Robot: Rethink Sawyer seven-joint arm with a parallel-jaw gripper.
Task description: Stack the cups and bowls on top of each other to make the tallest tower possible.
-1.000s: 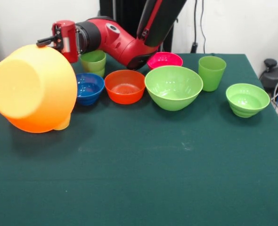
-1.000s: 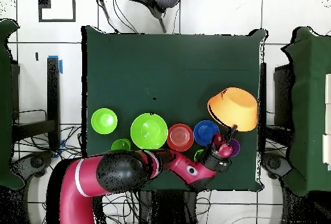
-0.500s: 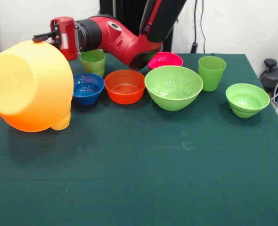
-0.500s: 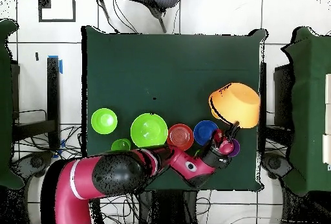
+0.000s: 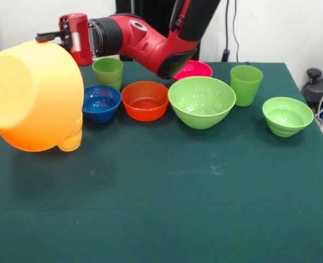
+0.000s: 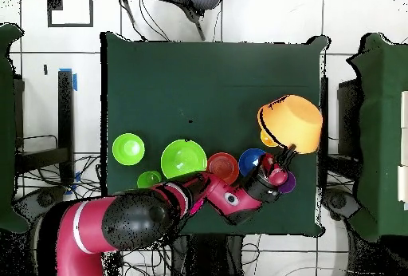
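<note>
The huge orange bowl [image 5: 33, 93] hangs tilted above the table's left side, its base turned toward the camera. My gripper [image 5: 47, 37] is shut on its upper rim; from overhead the gripper [image 6: 288, 152] meets the orange bowl [image 6: 292, 121] at its near edge. A yellow cup [image 5: 71, 140] stands half hidden behind the bowl. In a row stand a light green cup [image 5: 108, 71], blue bowl [image 5: 101, 102], red-orange bowl [image 5: 145, 100], large light green bowl [image 5: 201, 102], pink bowl [image 5: 193, 69], a second green cup [image 5: 246, 83] and small green bowl [image 5: 287, 115]. A purple cup [image 6: 288, 183] shows from overhead beside the wrist.
The red arm [image 5: 145, 44] reaches over the back row of bowls from the right. The green tablecloth [image 5: 178, 208] stretches in front of the bowls to the near edge.
The orange bowl has risen a little and tilted further, carried by the gripper. The wrist moved up slightly. The other bowls and cups have stayed put.
</note>
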